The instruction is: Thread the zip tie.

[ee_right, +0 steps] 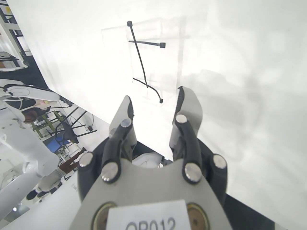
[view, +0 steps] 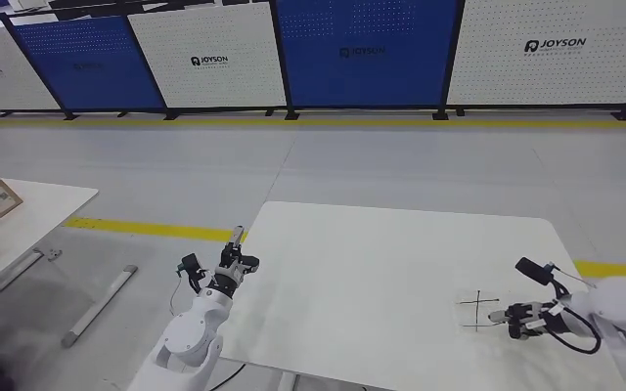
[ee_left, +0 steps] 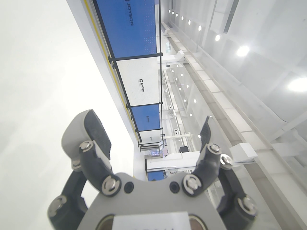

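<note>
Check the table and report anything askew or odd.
Three thin black plastic zip ties lie loosely crossed on the white table, ahead of the open right gripper. The nearest tie is curved rather than straight. None forms a loop. Nothing looks spilled or broken.

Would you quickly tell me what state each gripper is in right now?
Left gripper: open, holding nothing.
Right gripper: open, holding nothing.

Bright ceiling lights (ee_left: pixel 242 50) flood the hall; the white table (ee_right: pixel 72 25) glares, nearly washed out, and straight lines bow near wrist-view edges.
</note>
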Controlling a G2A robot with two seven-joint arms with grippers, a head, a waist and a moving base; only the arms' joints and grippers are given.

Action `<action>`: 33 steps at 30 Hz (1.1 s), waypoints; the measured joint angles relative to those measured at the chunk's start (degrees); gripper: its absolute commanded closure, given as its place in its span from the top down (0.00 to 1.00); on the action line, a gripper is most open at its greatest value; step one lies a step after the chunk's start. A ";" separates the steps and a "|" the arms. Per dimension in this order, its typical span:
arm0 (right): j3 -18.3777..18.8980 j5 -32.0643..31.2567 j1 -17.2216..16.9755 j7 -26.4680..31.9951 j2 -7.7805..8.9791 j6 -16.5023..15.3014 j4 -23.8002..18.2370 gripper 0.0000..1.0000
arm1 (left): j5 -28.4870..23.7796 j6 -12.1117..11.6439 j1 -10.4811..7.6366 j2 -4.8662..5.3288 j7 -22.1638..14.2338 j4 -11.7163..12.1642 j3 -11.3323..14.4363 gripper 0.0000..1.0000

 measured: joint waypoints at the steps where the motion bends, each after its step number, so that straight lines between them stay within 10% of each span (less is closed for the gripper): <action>1: -0.29 0.10 0.30 0.00 -0.03 0.06 0.28 0.28 | 0.00 0.00 0.00 0.00 0.00 0.00 0.00 1.00; 33: -2.72 -0.73 1.65 0.00 0.39 2.98 0.31 0.06 | 0.00 0.00 0.00 0.00 0.00 0.00 0.00 1.00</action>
